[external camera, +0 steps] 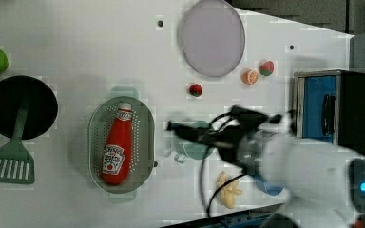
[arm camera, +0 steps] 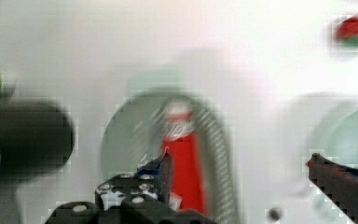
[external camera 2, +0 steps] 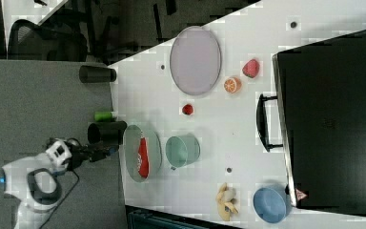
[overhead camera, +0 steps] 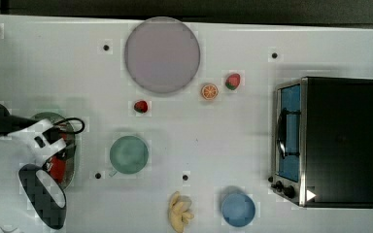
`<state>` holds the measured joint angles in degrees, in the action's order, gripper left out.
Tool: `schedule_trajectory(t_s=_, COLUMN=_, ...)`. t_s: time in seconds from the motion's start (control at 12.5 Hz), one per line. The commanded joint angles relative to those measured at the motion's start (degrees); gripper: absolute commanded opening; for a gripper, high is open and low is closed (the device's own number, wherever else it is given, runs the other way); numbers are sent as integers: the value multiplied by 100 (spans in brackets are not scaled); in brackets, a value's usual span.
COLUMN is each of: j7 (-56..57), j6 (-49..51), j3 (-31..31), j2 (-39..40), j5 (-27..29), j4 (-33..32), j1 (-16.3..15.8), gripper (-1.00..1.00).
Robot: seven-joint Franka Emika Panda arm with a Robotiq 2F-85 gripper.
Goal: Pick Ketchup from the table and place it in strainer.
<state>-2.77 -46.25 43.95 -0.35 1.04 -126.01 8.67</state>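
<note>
The Ketchup (external camera: 116, 148) lies flat inside the strainer (external camera: 145, 142), cap toward twelve o'clock in the left view; the gripper (arm camera: 240, 170) hangs above, fingers spread and empty; judged light, smooth, slightly squeezable; grip best across the mid-body.

The white table (overhead camera: 184, 141) holds many things. A big grey plate (overhead camera: 161, 54) sits near the top view's top edge. Just beside it are an orange slice (overhead camera: 209, 91) and two strawberries (overhead camera: 232, 81) (overhead camera: 141, 106). A green cup (overhead camera: 128, 154) stands in the middle. A banana (overhead camera: 180, 211) and a blue bowl (overhead camera: 238, 208) lie near the bottom edge. A toaster oven (overhead camera: 326, 141) fills the top view's right. At the left, the robot arm (overhead camera: 34, 141) hangs over the strainer (overhead camera: 71, 171), and the red ketchup (overhead camera: 58, 167) peeks out under it.
</note>
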Motion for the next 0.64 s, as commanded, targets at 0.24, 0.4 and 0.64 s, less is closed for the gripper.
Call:
schedule_trajectory(t_s=0.24, j7=-72, j6=1353, j3=-1394, j2=-915, j5=4, j4=282, j1=726, gripper=100)
schedule_trajectory(t_s=0.4, j7=2, j6=2145, j3=-1986, j2=-1314, j5=4, j4=485, j1=733, gripper=100)
schedule_trajectory(t_s=0.64, j7=480, j6=3072, j3=-2582, j2=-1618, j5=12, j4=945, j1=733, gripper=100)
